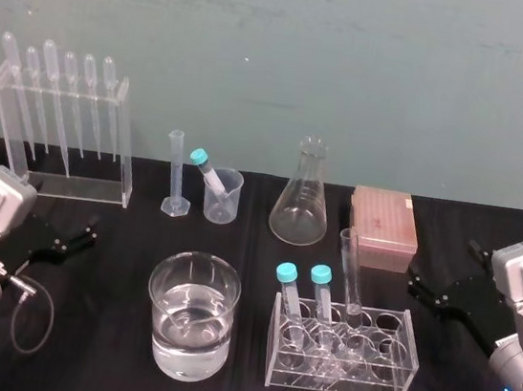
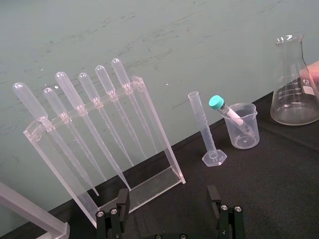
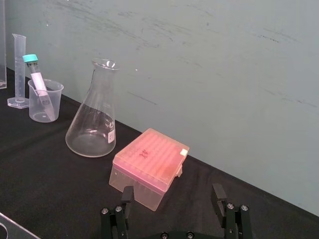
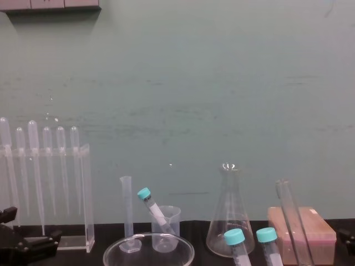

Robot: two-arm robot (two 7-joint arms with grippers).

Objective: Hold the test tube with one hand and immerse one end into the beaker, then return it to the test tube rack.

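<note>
The test tube [image 1: 354, 273] is seen standing in the test tube rack [image 1: 384, 366], in the near right part of the black tabletop [image 1: 77, 354]. It is placed just to the right of two teal-capped tubes [image 1: 289, 296] and is leaning a little. Both grippers are apart from it. The beaker [image 1: 191, 316], partly filled with clear liquid, is set to the left of the rack, near it but not touching.

The left gripper [image 1: 83, 233] is found low at the left edge of the tabletop, well apart from the beaker. Its fingers [image 2: 122, 199] are spread wide and nothing is held between them. The right gripper [image 1: 420, 284] is found at the right edge, near the right side of the rack and nearer than a pink box [image 1: 383, 229]. Its fingers [image 3: 218, 193] are also spread wide and are empty.

Farther back, a pipette stand [image 1: 63, 131], a graduated cylinder [image 1: 176, 177], a small cup [image 1: 222, 198] with one capped tube in it, and a conical flask [image 1: 301, 201] are lined along the wall.
</note>
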